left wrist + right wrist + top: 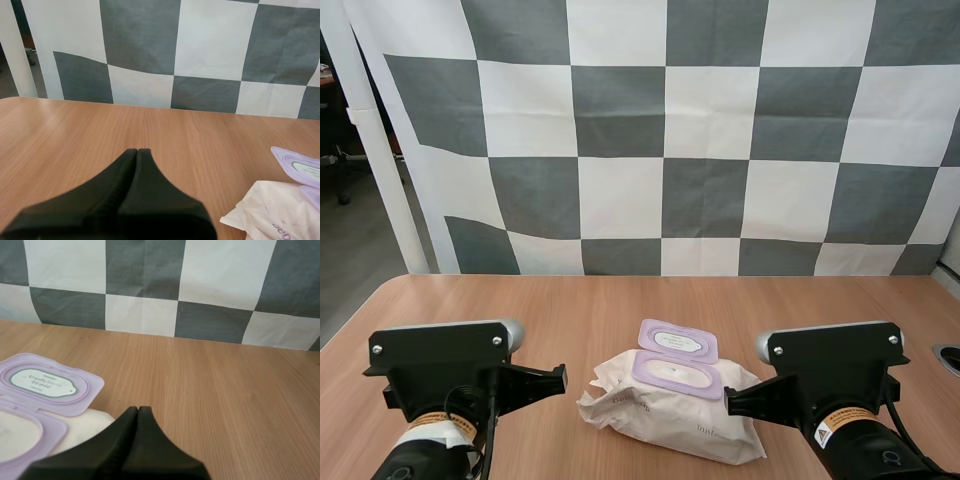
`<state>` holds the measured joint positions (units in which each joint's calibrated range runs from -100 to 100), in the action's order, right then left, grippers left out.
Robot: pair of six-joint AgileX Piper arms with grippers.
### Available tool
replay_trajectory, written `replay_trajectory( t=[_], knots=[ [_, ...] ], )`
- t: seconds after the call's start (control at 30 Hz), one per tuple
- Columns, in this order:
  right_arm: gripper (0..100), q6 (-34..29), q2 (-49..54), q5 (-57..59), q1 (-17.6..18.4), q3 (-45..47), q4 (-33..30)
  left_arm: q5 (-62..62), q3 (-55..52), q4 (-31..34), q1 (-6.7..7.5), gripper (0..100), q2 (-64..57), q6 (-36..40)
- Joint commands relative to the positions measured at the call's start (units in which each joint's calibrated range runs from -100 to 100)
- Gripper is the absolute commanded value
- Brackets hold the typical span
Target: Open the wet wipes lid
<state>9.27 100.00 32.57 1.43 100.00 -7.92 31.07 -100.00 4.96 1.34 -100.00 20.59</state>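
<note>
Closest to each wrist camera you will find that arm's own claw. The left claw (137, 150) has its two fingers pressed together into one dark wedge, holding nothing. The right claw (138, 408) is pressed together and empty in the same way.

1. Locate the pack of wet wipes (670, 415). It lies on the counter (620, 300) between the two arms, near their bases.
2. Check the lid (677, 341). It is lilac and folded back flat on its far-side hinge, label up. It points away from the arms. The oval dispensing frame (678, 373) beneath it is uncovered. Treat the task as apparently complete.
3. Note the long axis. The pack runs left to right across the counter, slightly skewed, with its right end a little nearer the bases. The lid swings across that axis, from near to far.
4. Note the bearing from each claw. From the left claw, the pack lies ahead and to the right, apart from the fingertips. From the right claw, the pack and its lid lie to the left, just beside the fingertips.
5. Judge the right arm to be the nearer one. Contact between either claw and the pack cannot be confirmed.
</note>
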Motion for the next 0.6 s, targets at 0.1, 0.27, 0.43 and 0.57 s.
replay_trajectory(
  t=[0.1, 0.27, 0.43, 0.57],
  knots=[
    [0, -2.2, 0.0, -0.3, 0.4, 0.0, -0.5, -1.3, 0.0, 0.1, -0.02, 0, 0.0, 0.0],
    [0, -2.2, 0.0, -0.5, 0.4, 0.0, -0.5, -1.3, 0.0, 0.1, -0.02, 0, 0.0, 0.0],
    [0, -2.2, 0.0, -0.5, 0.4, 0.0, -0.5, -1.2, 0.0, 0.1, -0.02, 0, 0.0, 0.0],
    [0, -2.2, 0.0, -0.5, 0.4, 0.0, -0.5, -1.2, 0.0, 0.1, -0.02, 0, 0.0, 0.0]
  ],
)
